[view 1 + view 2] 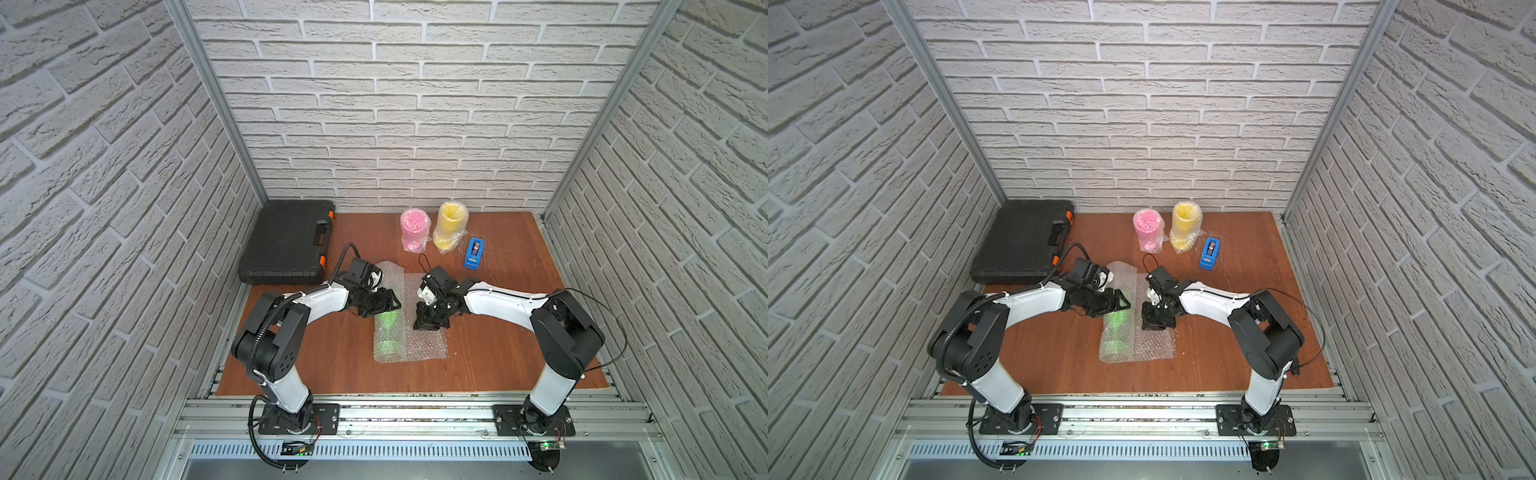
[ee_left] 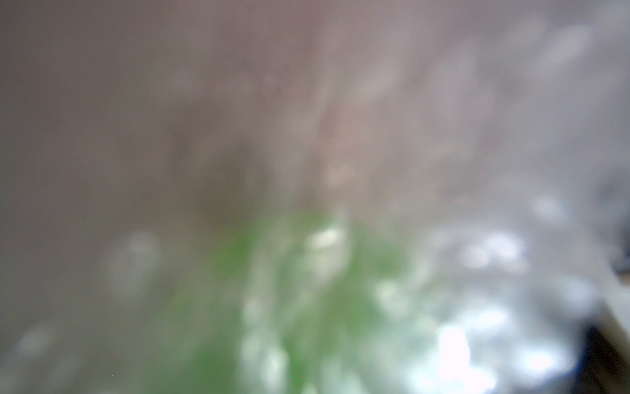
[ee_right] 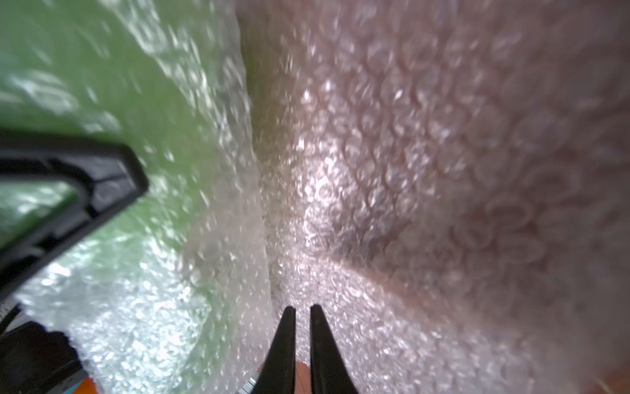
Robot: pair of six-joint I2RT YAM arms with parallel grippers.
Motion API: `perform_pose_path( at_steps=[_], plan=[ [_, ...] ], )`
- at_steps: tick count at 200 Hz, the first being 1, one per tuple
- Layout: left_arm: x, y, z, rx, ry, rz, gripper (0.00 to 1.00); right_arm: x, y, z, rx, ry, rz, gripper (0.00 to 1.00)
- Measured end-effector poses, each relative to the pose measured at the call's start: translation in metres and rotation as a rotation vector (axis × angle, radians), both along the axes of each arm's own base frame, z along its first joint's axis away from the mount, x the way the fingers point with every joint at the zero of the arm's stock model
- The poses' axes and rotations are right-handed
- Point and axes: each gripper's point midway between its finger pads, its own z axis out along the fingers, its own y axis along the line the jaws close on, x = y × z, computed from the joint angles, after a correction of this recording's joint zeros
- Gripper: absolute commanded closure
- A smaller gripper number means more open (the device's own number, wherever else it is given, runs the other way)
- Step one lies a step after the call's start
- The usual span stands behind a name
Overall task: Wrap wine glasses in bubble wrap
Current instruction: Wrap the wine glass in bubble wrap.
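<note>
A lime green wine glass point(image 1: 388, 328) point(image 3: 85, 85) lies on its side, rolled into the left edge of a sheet of bubble wrap point(image 1: 428, 345) point(image 3: 443, 153). My left gripper point(image 1: 384, 306) reaches in over the roll's far half with its jaws wide apart. One of its fingers point(image 3: 85, 191) rests across the top of the roll. The left wrist view is only a green blur point(image 2: 306, 307). My right gripper point(image 1: 424, 325) point(image 3: 300, 308) points down, shut, with its tips on the flat part of the sheet beside the roll. The pink wine glass point(image 1: 414, 230) and the yellow wine glass point(image 1: 450, 226) stand wrapped at the back.
A blue tape dispenser point(image 1: 473, 253) sits right of the yellow bundle. At the back left corner lies a black tool case point(image 1: 286, 247). The brown table top point(image 1: 498, 332) ends at a metal rail in front, with brick walls on three sides.
</note>
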Motion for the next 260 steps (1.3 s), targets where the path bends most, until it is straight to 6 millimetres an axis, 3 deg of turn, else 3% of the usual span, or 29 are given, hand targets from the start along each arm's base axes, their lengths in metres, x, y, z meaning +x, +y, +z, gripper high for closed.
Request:
perform_pose_path(
  at_steps=[45,71,105,136,170,192,217,241,260],
  plan=[
    [-0.001,-0.007,0.001,0.053,0.007,-0.038,0.30,0.052,0.024,-0.005,0.080,-0.044,-0.037,0.89],
    [-0.001,-0.007,0.000,0.107,0.012,-0.044,0.32,0.070,0.029,-0.014,0.108,-0.036,-0.063,0.90],
    [-0.001,-0.006,0.001,0.206,0.017,-0.048,0.33,0.089,0.024,-0.020,0.114,-0.042,-0.098,0.90],
    [0.000,-0.006,0.001,0.320,0.019,-0.050,0.32,0.094,0.005,-0.008,0.086,-0.068,-0.121,0.89],
    [0.001,-0.004,0.001,0.426,0.022,-0.045,0.32,0.085,-0.025,0.026,0.057,-0.132,-0.130,0.83],
    [0.002,-0.001,0.001,0.505,0.030,-0.034,0.32,0.070,-0.044,0.037,0.035,-0.149,-0.127,0.75],
    [0.004,0.002,0.001,0.597,0.039,-0.021,0.31,0.047,-0.061,0.029,-0.001,-0.124,-0.117,0.60],
    [0.004,0.005,0.001,0.671,0.045,-0.017,0.31,0.019,-0.073,0.008,-0.032,-0.062,-0.099,0.43],
    [0.003,0.006,0.000,0.713,0.046,-0.018,0.31,-0.002,-0.077,-0.008,-0.027,-0.007,-0.088,0.35]
  ],
)
